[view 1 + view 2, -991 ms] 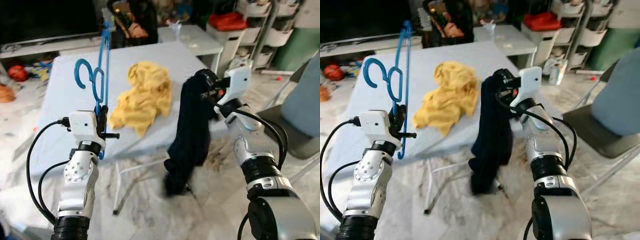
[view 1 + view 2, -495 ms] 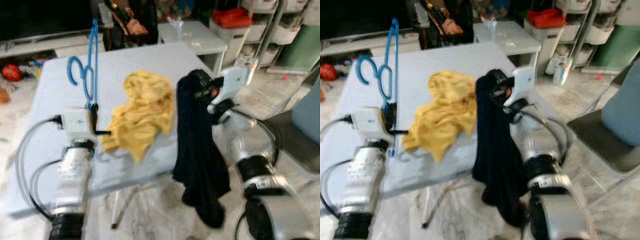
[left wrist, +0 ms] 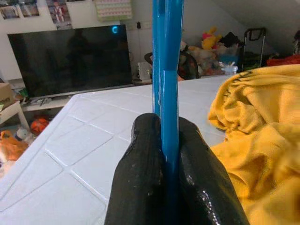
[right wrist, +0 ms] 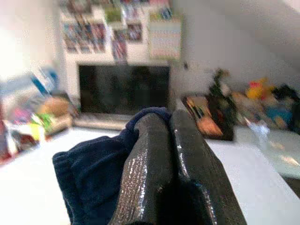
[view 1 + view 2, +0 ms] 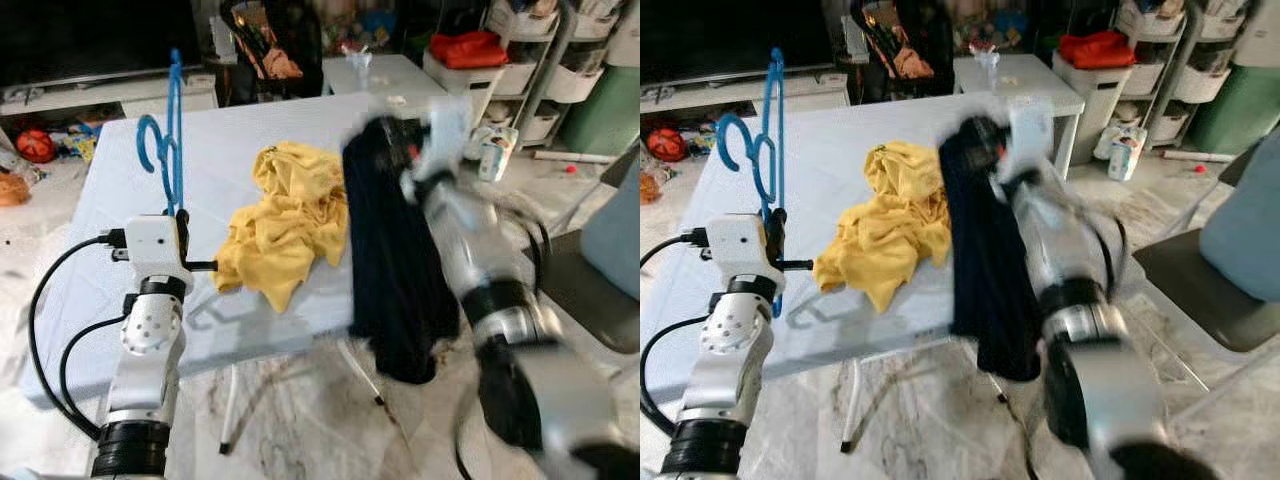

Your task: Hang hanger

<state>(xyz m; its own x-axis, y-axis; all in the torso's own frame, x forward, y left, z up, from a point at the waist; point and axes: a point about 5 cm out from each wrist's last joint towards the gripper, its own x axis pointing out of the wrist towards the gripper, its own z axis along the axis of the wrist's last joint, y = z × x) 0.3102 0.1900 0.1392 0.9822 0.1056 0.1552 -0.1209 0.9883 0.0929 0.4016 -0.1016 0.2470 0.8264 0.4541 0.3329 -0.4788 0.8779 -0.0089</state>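
My left gripper is shut on a blue plastic hanger and holds it upright over the near left part of the pale table; in the left wrist view its black fingers pinch the hanger. My right gripper is shut on a dark navy garment, which hangs from it down past the table's near edge. The right wrist view has the garment bunched beside the closed fingers. The right arm is blurred.
A crumpled yellow cloth lies mid-table between the two grippers. A small white table and shelves with bins stand behind. A grey chair is at the right. A dark TV sits at the back left.
The right arm has swung the navy garment toward the table, beside the yellow cloth. The view has shifted. The left gripper still holds the hanger upright.
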